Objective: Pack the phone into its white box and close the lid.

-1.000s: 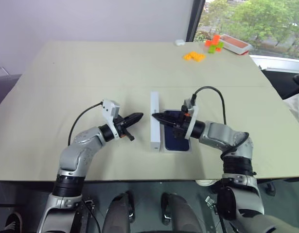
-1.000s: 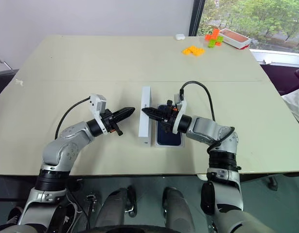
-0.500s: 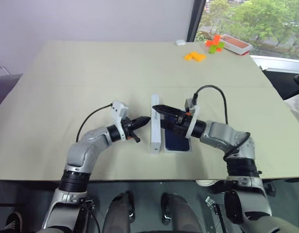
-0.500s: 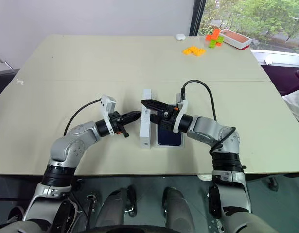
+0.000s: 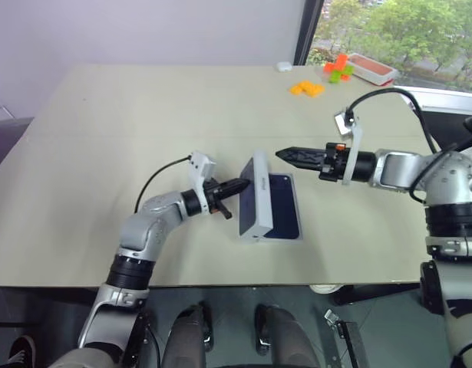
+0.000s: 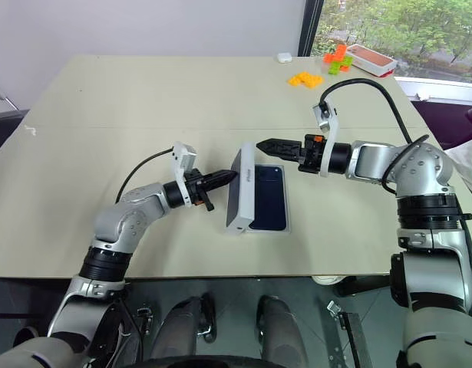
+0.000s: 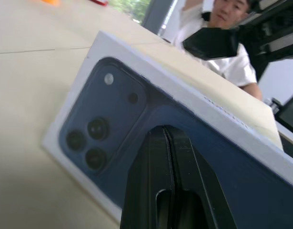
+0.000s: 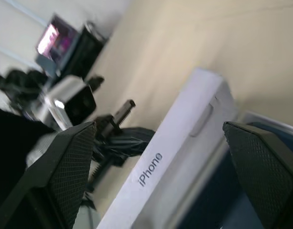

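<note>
Low centre of the head view, the dark navy phone (image 5: 283, 218) lies in the shallow white box (image 5: 271, 238). The tilted white printed lid (image 5: 251, 198) leans over it, the closed left gripper (image 5: 239, 185) touching its outer face; push gently rightward. Farther right, the right gripper (image 5: 288, 155) hovers, jaws wide, holding nothing.

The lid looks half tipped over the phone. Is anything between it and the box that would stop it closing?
Nothing visible does. The lid leans over the phone, which lies flat in the box. The shut left hand presses the lid's printed face from outside, and the open right hand hangs above, clear of the box.
</note>
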Robot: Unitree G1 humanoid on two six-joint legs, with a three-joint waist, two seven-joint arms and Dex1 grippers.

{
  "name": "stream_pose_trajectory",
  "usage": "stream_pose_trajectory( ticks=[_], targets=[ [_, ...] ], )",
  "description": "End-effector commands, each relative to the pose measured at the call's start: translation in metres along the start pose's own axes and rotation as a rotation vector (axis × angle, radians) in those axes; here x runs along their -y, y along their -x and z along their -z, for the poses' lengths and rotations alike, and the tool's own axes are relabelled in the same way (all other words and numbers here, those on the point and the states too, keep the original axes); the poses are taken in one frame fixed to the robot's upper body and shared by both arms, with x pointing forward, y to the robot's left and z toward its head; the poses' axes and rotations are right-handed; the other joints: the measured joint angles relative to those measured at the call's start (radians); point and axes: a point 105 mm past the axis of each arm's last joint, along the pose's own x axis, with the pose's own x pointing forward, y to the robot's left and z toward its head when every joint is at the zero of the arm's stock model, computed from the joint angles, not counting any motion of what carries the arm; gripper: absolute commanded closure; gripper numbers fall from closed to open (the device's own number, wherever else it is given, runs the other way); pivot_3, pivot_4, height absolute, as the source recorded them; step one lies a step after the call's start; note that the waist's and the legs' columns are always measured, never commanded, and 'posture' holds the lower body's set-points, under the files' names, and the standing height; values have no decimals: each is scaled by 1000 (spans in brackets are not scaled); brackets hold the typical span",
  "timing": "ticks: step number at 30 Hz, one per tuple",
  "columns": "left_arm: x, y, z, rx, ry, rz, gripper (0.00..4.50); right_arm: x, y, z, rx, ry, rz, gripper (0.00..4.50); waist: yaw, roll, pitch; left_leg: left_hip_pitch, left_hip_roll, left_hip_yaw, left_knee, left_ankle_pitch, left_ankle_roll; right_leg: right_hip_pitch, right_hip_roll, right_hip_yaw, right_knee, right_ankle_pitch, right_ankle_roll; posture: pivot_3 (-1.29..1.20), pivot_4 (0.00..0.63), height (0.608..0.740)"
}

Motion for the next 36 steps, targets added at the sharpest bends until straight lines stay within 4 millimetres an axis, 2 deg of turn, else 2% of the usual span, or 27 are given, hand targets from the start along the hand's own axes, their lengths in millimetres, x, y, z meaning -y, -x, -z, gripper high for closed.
stream_pose_trajectory(
  ticks=[1, 4, 8, 11, 15, 18, 22, 25, 26, 32, 36],
  targets=[
    [8, -14, -5, -1, -70, 48, 4500, -4, 1, -4, -23, 213, -8, 58, 1, 0, 0, 0, 0, 0, 0, 0, 0, 0, 0, 0, 0, 0, 0, 0, 150, 740],
    [11, -21, -4, -5, -77, 61, 4500, -1, 0, 0, -32, 251, -17, 58, 3, 0, 0, 0, 0, 0, 1, 0, 0, 0, 0, 0, 0, 0, 0, 0, 150, 740],
    [7, -16, -14, 17, -103, 38, 4500, 2, -1, 0, -24, 272, -14, 58, -1, 0, 0, 0, 0, 0, 3, 0, 0, 1, 0, 0, 1, 0, 0, 0, 150, 740],
    [-5, -4, -26, 41, -148, -26, 4500, 13, -2, 9, -71, 347, 42, 58, 0, 0, 0, 0, 0, 0, 3, 0, 0, 0, 0, 0, 2, 0, 0, 0, 150, 740],
    [-19, 17, -43, 59, -218, -103, 4500, 21, -4, 12, -82, 409, 77, 58, -3, 0, 0, 0, 0, 0, 3, 0, 0, 0, 0, 0, 3, 0, 0, 0, 150, 740],
    [-21, 30, -44, 30, -221, -104, 4500, 27, -2, 16, -102, 459, 98, 839, 0, 0, 0, 0, 0, 0, 3, 0, 0, 0, 0, 0, 3, 0, 0, 0, 150, 740],
    [-22, 44, -21, -106, -269, -72, 4500, 31, 3, 13, -81, 460, 97, 2864, 1, 0, 0, 0, 0, 1, 4, -1, 0, 0, -1, 0, 3, 0, 0, 0, 150, 740],
    [-21, 45, -3, -193, -285, -28, 4500, 39, 8, 16, -107, 499, 121, 4243, 2, 0, 0, 0, 0, 1, 5, -2, -2, 0, -1, 0, 3, 0, 0, 0, 150, 740],
    [-21, 43, -2, -200, -286, -18, 4500, 40, 8, 19, -122, 512, 121, 4384, 4, 0, 0, 0, 0, 1, 5, -2, -2, 0, -1, 0, 3, 0, 0, 0, 150, 740],
    [-17, 27, 8, -271, -235, 82, 4500, 45, 10, 39, -238, 603, 112, 4384, 0, 0, 0, 0, 0, 1, 7, -2, -2, 1, -2, 0, 4, 0, -1, 0, 150, 740],
    [-14, 22, 15, -320, -193, 123, 4500, 46, 14, 40, -251, 608, 117, 4384, -4, 0, 0, 0, 0, 1, 7, -2, -2, 0, -2, 0, 5, 0, -1, 0, 150, 740]
  ],
)
